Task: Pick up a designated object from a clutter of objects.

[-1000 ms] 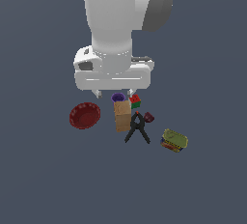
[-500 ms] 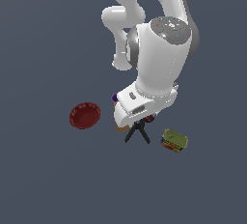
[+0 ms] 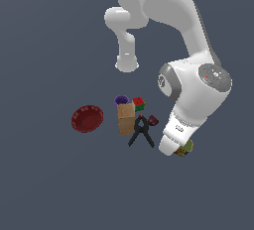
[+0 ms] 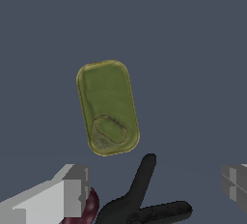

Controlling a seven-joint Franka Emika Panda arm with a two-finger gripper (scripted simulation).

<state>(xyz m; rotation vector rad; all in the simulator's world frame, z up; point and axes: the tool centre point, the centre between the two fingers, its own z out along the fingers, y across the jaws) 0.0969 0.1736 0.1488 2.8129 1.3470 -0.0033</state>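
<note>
Wrist view: I see the olive-lidded tin (image 4: 107,107) lying flat on the grey floor, with my gripper (image 4: 157,189) spread wide and empty above it. The black clamp (image 4: 144,199) lies just beside the tin. In the exterior view the tin (image 3: 185,147) sits apart from the clamp (image 3: 141,132), tan box (image 3: 126,118) and red bowl (image 3: 87,119).
</note>
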